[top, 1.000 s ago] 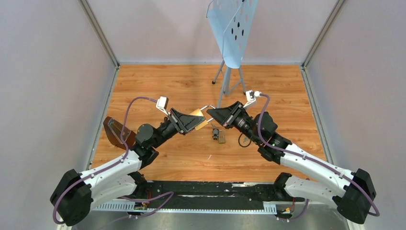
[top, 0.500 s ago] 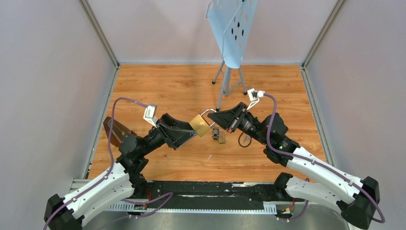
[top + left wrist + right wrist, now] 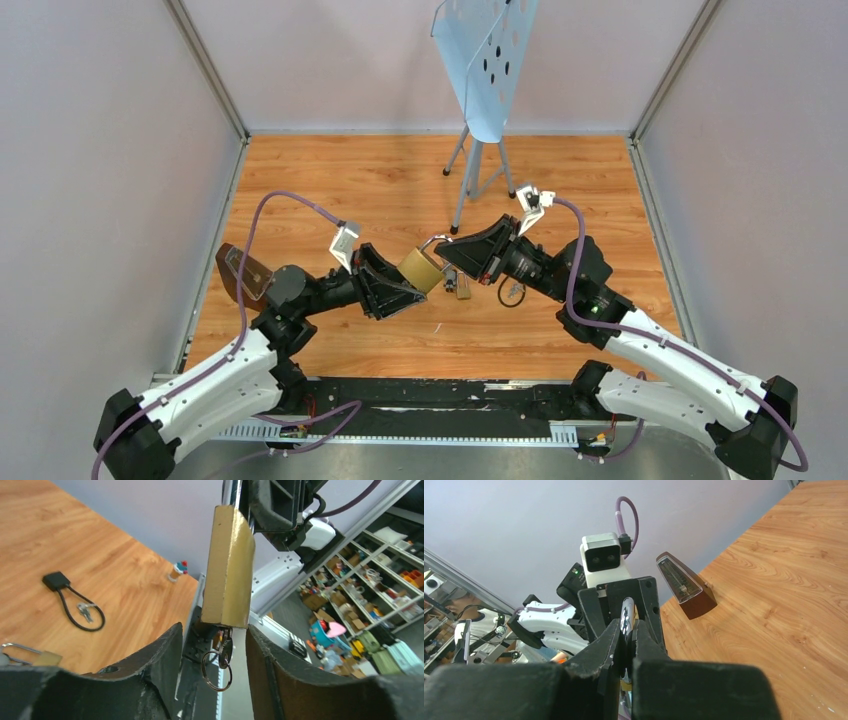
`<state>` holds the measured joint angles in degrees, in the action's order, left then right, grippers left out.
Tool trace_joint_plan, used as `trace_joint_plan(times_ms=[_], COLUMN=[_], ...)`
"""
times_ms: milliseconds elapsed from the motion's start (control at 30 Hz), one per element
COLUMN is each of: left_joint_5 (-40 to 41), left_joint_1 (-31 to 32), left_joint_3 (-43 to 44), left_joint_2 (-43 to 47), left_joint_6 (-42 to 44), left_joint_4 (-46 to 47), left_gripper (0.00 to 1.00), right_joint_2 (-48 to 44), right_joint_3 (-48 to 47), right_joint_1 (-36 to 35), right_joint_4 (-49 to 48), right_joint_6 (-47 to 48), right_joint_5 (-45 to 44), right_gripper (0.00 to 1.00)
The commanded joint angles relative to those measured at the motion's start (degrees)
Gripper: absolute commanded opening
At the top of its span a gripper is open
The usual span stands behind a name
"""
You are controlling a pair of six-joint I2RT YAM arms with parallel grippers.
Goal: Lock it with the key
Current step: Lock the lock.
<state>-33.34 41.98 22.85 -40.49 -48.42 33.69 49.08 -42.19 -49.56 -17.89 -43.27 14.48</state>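
Jaws of my left claw [image 3: 212, 630] apart, gaps either side of the rectangular brass padlock [image 3: 227, 575] hanging between them over the middle of the wooden desk [image 3: 330, 180]. Small silver metal key [image 3: 226, 647] sits in its underside, wire ring [image 3: 202, 669] dangling. Beyond, my right claw [image 3: 627, 627] is clamped on the padlock's silver shackle [image 3: 626, 611].

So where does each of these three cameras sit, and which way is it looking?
Top external: fixed above and behind, looking down on the table; left arm and right arm show, meeting at the padlock.
Left wrist: on the left arm, looking along the open left pincer at the hanging padlock and the key under it.
Right wrist: on the right arm, looking past the shut right pincer toward the left arm and a metronome.
Shared: top and left wrist both show the padlock.
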Motion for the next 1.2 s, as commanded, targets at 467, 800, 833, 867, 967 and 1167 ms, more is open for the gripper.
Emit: trace_joint_plan(times_ms=[467,800,833,867,967,1167], left_joint_5=[-5.0,-8.5,-8.5,-8.6,-8.5,-8.5], left_joint_1=[-1.0,-1.1,-1.1,-1.1,-1.2,-1.7], left_joint_3=[6.0,8.5,8.6,8.6,8.7,8.1], left_joint_2=[2.3,-1.5,-1.5,-1.4,-0.6,0.6], left_joint_6=[10.4,9.9,10.0,10.1,10.6,11.0], left_joint_4=[-13.4,-14.3,-14.3,-14.5,-15.2,-16.5], left_gripper=[0.63,0.46,0.45,0.44,0.44,0.45], right_joint_2=[-2.8,-1.9,-1.9,-2.0,-2.3,-2.8], right_joint_3=[-3.7,-3.8,-3.8,-3.7,-3.4,-3.3], right_joint_1=[0.2,0.2,0.2,0.2,0.2,0.3], right_joint_4=[-6.2,-7.3,-7.3,-7.2,-7.1,-7.1], right_joint_6=[3.1,3.6,3.5,3.5,3.5,3.6], right_joint_5=[4.1,6.1,6.0,5.8,5.6,5.3], right_gripper=[0.00,0.00,0.00,0.00,0.00,0.00])
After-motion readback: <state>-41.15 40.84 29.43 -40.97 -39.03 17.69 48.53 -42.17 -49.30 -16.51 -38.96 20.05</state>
